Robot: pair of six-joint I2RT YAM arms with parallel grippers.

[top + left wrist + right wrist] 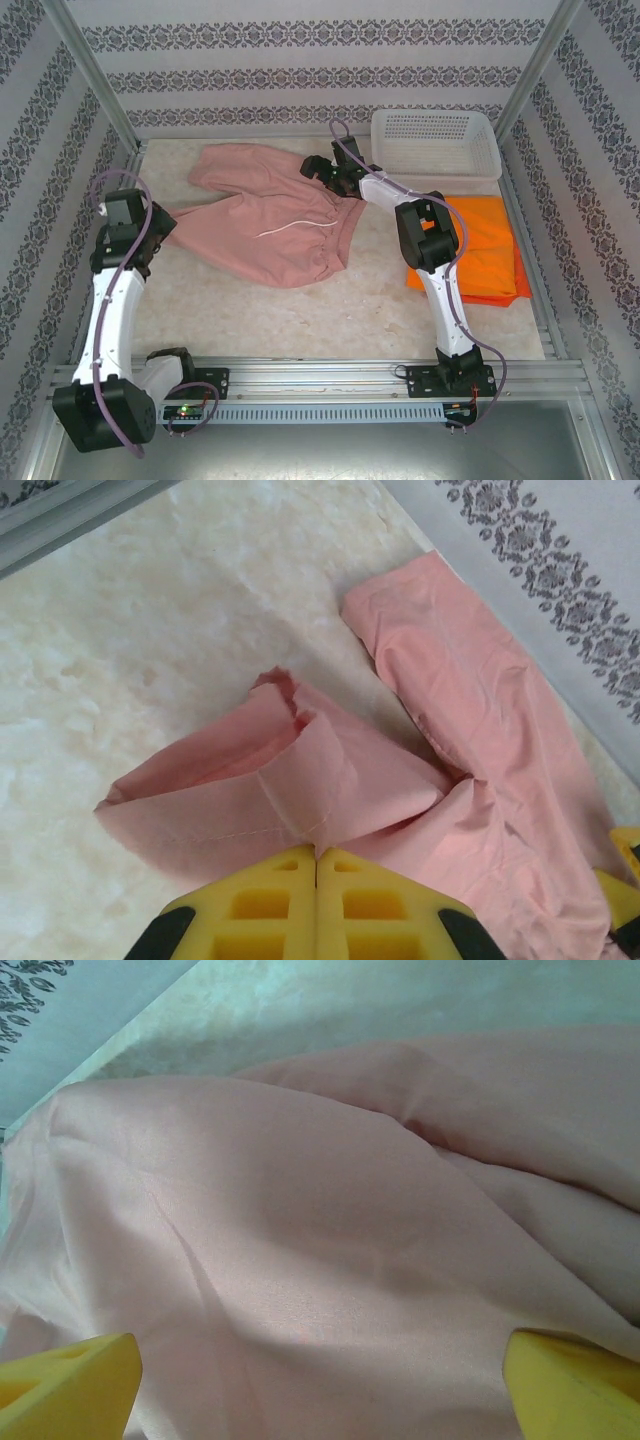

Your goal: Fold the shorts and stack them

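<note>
The dusty pink shorts (275, 240) lie spread and rumpled mid-table, with the white drawstring (290, 228) on top. My left gripper (166, 226) is at their left leg, and in the left wrist view it (318, 854) is shut on the folded hem of the pink cloth (300, 780). My right gripper (318, 170) hovers over the shorts' far right part. Its yellow fingers (70, 1390) stand wide open with pink cloth (300, 1260) bulging between them. Orange shorts (490, 250) lie folded flat at the right, beside the right arm.
A white perforated basket (435, 143) stands at the back right, just behind the orange pile. Patterned walls and metal posts close in the table (330, 320) on three sides. Bare marbled tabletop shows in front of the pink shorts.
</note>
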